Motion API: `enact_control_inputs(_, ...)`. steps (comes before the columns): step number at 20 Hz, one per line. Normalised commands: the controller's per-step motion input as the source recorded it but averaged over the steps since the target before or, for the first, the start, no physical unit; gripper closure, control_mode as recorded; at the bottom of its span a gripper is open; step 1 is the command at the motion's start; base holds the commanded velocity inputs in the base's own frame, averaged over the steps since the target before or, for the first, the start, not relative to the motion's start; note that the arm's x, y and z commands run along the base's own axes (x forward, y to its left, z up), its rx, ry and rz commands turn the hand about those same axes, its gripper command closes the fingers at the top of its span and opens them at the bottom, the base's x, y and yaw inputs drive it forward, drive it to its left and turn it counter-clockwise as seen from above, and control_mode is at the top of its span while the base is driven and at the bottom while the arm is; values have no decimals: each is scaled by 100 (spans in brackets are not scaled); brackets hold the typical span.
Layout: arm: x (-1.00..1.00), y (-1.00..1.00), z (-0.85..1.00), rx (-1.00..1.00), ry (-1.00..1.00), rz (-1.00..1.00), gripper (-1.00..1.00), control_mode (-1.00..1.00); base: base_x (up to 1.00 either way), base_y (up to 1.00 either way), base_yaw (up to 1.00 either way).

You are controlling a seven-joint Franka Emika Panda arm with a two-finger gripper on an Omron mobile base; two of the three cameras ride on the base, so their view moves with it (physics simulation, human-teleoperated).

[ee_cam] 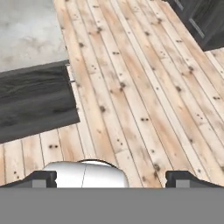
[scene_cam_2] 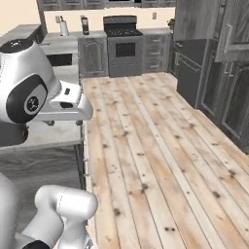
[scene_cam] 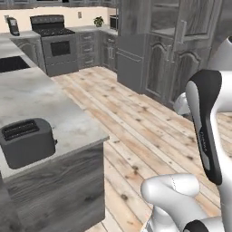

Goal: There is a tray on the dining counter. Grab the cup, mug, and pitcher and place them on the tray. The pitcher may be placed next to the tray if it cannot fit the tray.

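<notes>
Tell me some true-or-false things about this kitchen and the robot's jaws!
1. A dark toaster sits on the grey counter. True.
2. The jaws are squeezing a yellow cup. False: the gripper is open and empty, over the wooden floor.
3. A stove stands at the far wall. True.
4. The floor is white tile. False: it is pale wood planks.
5. A small plant sits on the far counter. True.

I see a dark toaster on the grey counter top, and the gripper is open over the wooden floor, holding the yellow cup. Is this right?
Not quite. The gripper holds nothing: in the hand view its open jaws hang over bare wooden floor. The rest stands: the dark toaster sits on the grey counter top in the left base view.
</notes>
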Motion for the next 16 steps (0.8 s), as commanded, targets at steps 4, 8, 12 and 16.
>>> enact_control_inputs(4,0,0,0,0,0,0,-100,100,68,-100,40)
enact_control_inputs(8,0,0,0,0,0,0,-100,100,81,-100,36)
enact_control_inputs(12,0,0,0,0,0,0,-100,100,86,-100,28)
enact_control_inputs(16,0,0,0,0,0,0,-100,100,98,-100,5)
